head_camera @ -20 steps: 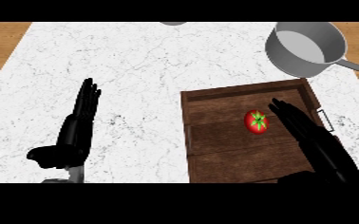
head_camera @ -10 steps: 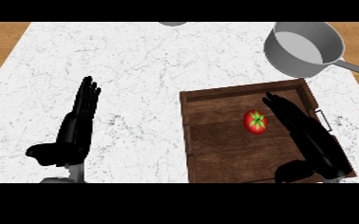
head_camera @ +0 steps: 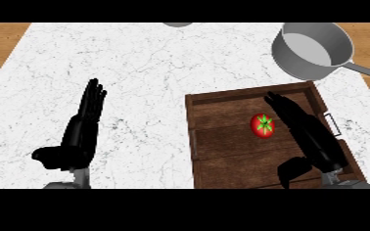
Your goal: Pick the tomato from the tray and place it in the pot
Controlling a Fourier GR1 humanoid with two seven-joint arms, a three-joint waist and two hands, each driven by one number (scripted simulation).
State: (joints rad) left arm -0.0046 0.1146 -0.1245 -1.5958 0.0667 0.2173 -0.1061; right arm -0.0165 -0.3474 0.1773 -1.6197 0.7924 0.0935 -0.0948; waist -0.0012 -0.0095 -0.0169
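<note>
Right now your right hand [head_camera: 307, 129] lies open just beside the tomato [head_camera: 263, 125] in the tray [head_camera: 224, 147] at lower right, with your left hand [head_camera: 80, 129] open at lower left.

Bench [head_camera: 166, 73]: the white, grey-veined marble top in front of me fills most of my view.
Bench edge: bare wood shows past the marble at my 10 o'clock and at my 2 o'clock corner.
Grey object [head_camera: 176, 24]: a small rounded grey shape sits at my 12 o'clock, cut off by the upper edge; I cannot tell what it is.
</note>
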